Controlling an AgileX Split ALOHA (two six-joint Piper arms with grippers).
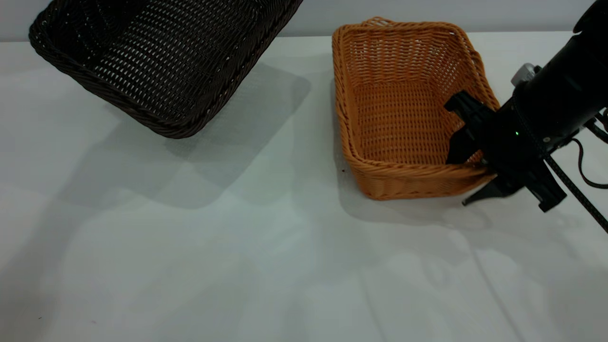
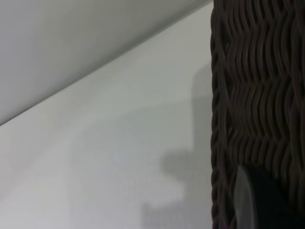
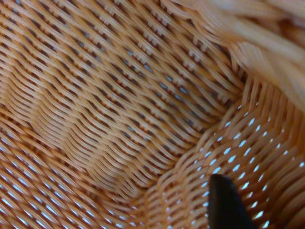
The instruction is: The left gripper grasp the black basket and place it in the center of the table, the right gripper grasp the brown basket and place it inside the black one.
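Note:
The black basket hangs tilted in the air over the far left of the table. The left gripper itself is out of the exterior view. In the left wrist view, one of its fingers lies against the black basket's woven wall, holding it. The brown basket rests on the table at the right. My right gripper straddles its near right wall, one finger inside and one outside, closing on the wall. The inside finger shows against the brown weave.
The table's back edge meets a pale wall just behind both baskets. Bare white surface lies in the middle and front of the table. The right arm's cable hangs near the basket's right side.

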